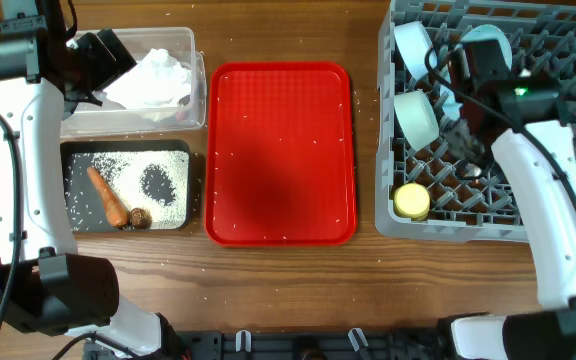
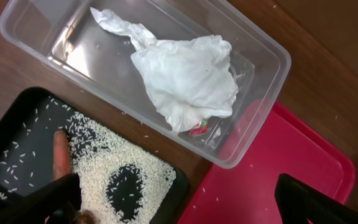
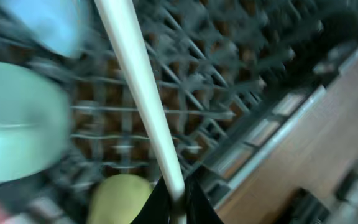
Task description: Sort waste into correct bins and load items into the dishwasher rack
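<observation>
Crumpled white tissue (image 1: 153, 78) (image 2: 185, 78) lies in the clear tub (image 1: 183, 115) (image 2: 266, 56). The black tray (image 1: 76, 218) (image 2: 17, 118) holds rice (image 1: 128, 165) (image 2: 98, 168), a carrot piece (image 1: 108, 197) (image 2: 59, 152) and a brown scrap (image 1: 139, 216). My left gripper (image 1: 108, 55) (image 2: 179, 205) is open and empty above the tub's edge. My right gripper (image 1: 465, 138) (image 3: 176, 202) is shut on the white spoon (image 3: 135, 81) over the grey rack (image 1: 558, 225) (image 3: 241, 93). Two pale bowls (image 1: 413, 45) (image 1: 416, 115) and the yellow cup (image 1: 411, 200) (image 3: 120, 196) sit in the rack. A pale plate (image 1: 488, 45) is partly hidden by my right arm.
A flat red tray (image 1: 280, 150) (image 2: 278, 174) with a few stray rice grains lies between the bins and the rack. Loose grains are scattered on the wooden table (image 1: 298, 290). The right wrist view is blurred.
</observation>
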